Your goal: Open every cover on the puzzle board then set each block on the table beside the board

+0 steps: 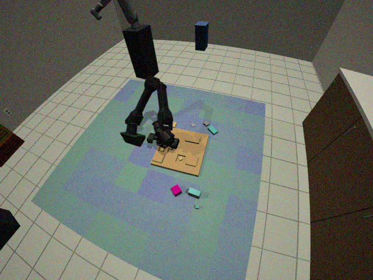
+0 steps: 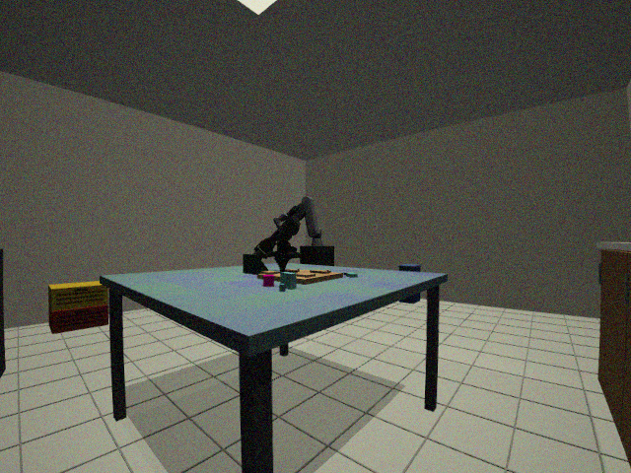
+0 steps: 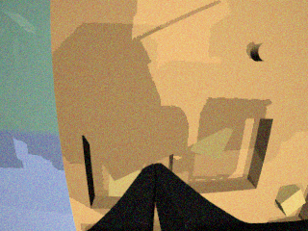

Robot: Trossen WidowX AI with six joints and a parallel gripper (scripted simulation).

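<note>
My gripper point(image 2: 282, 268) point(image 3: 153, 170) is shut and empty, low over the wooden puzzle board point(image 1: 203, 150) point(image 2: 331, 277) point(image 3: 183, 82). In the wrist view its tips are near a board edge, beside a square recess point(image 3: 221, 166) with a pale yellowish patch at it. A pale yellow knob point(image 3: 291, 199) is right of that recess. In the top view the hand hides the board's left part; a small pale knob point(image 1: 180, 158) shows at a square outline. Clear of the board lie a magenta block point(image 1: 176, 190) point(image 2: 268, 280) and a teal block point(image 1: 194, 192) point(image 2: 288, 279). Cover positions are unclear.
A small teal cube point(image 1: 197, 206) point(image 2: 282, 288) lies near the teal block. A flat teal piece point(image 1: 212, 129) point(image 2: 350, 275), two small greyish pieces point(image 1: 193, 125) point(image 1: 206, 123) and a yellow piece point(image 1: 174, 123) lie beyond the board. A dark box-like object point(image 1: 132, 139) is left of the board.
</note>
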